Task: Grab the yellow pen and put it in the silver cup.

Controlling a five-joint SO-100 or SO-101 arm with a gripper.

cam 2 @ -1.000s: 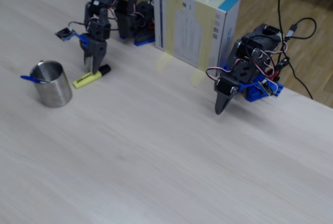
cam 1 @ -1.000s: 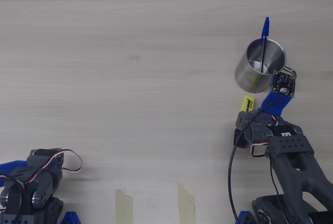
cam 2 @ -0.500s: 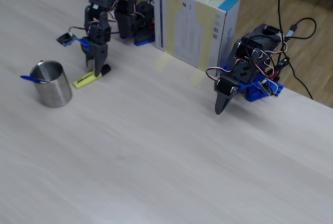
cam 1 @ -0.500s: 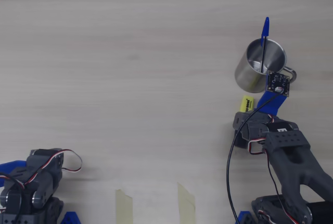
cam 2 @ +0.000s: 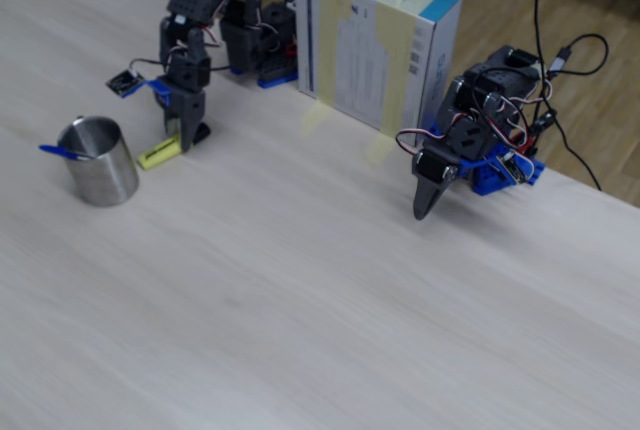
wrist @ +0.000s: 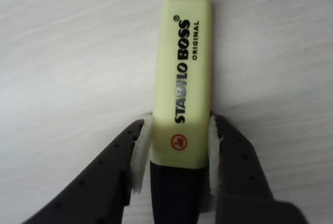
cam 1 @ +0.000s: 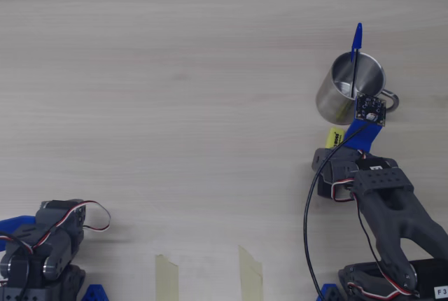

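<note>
Jaws clamped on the pen (wrist: 183, 88) near its black cap, grasp made; next, lift toward the cup (cam 1: 344, 90) at twelve o'clock.

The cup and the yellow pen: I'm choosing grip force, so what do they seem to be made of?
The silver cup looks like polished steel: its shiny wall mirrors the yellow pen. The yellow pen looks like smooth, matte hard plastic with printed black lettering and a darker black cap end. The gripper seems to have pale, soft-looking pads against the barrel.
</note>
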